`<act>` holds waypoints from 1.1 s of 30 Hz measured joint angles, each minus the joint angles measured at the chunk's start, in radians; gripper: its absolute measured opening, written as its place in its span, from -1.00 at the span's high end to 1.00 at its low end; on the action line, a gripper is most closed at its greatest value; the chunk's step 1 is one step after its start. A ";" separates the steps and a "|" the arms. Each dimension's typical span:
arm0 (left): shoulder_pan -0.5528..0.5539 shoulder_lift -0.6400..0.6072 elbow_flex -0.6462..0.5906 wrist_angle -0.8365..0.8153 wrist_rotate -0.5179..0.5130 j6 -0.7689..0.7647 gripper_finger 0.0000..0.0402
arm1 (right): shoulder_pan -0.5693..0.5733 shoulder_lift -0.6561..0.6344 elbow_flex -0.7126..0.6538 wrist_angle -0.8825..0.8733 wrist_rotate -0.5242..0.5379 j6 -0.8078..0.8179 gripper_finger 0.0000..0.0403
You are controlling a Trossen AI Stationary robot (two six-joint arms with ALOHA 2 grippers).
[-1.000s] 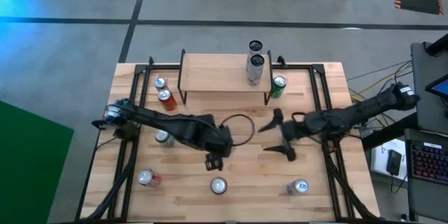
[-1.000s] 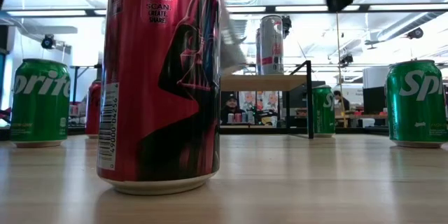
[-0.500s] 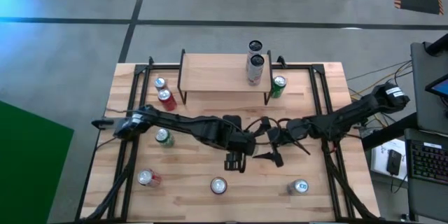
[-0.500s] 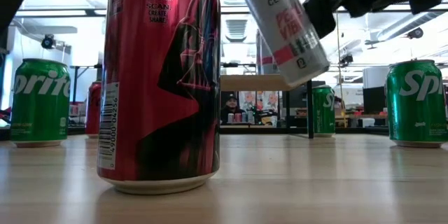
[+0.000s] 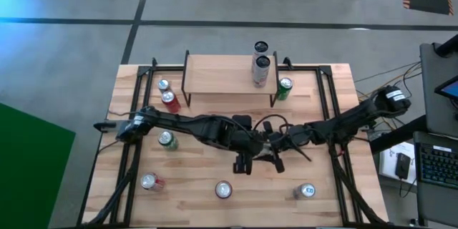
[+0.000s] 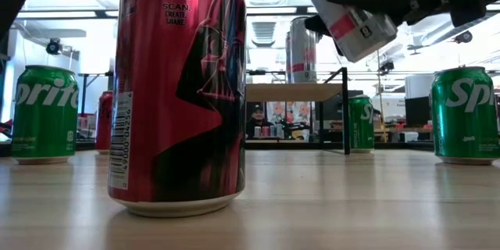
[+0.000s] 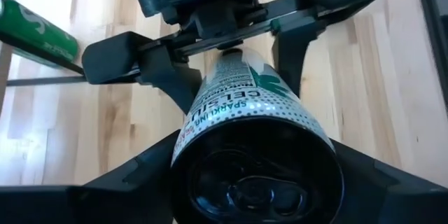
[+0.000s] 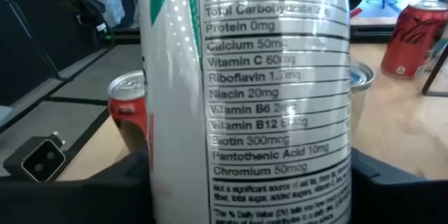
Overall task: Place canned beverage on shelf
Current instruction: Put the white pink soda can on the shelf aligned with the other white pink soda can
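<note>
Since the earlier frames the two arms have closed together over mid-desk, and the right pincer, previously spread wide and apart from the can, now meets the left pincer at the slim white can. That can is carried clear of the desk, tilted, in front of the shelf and well short of it. In the left wrist view the can sits lengthwise between the left pincer's own fingers, gripped; the opposing pincer's fingers stand either side of its far end. In the right wrist view the can's printed side fills the frame between that pincer's fingers; whether they press on it or stand just off it cannot be told. Two slim cans stand on the shelf's right end. A green can stands just right of the shelf, a red can near its left leg. A red can stands close to the low camera
</note>
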 joint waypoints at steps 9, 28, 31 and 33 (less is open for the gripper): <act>-0.009 -0.042 0.006 -0.005 -0.097 -0.034 -0.60 | -0.002 -0.056 -0.128 0.163 0.092 0.016 -0.13; 0.045 -0.090 -0.481 0.996 -0.112 0.154 -0.64 | 0.024 -0.086 -0.382 0.773 0.097 -0.220 -0.18; 0.066 -0.100 -0.546 1.109 -0.104 0.163 -0.64 | 0.023 -0.085 -0.384 0.756 0.111 -0.229 -0.18; 0.069 -0.108 -0.581 1.164 -0.100 0.176 -0.62 | 0.022 -0.081 -0.387 0.757 0.120 -0.235 -0.18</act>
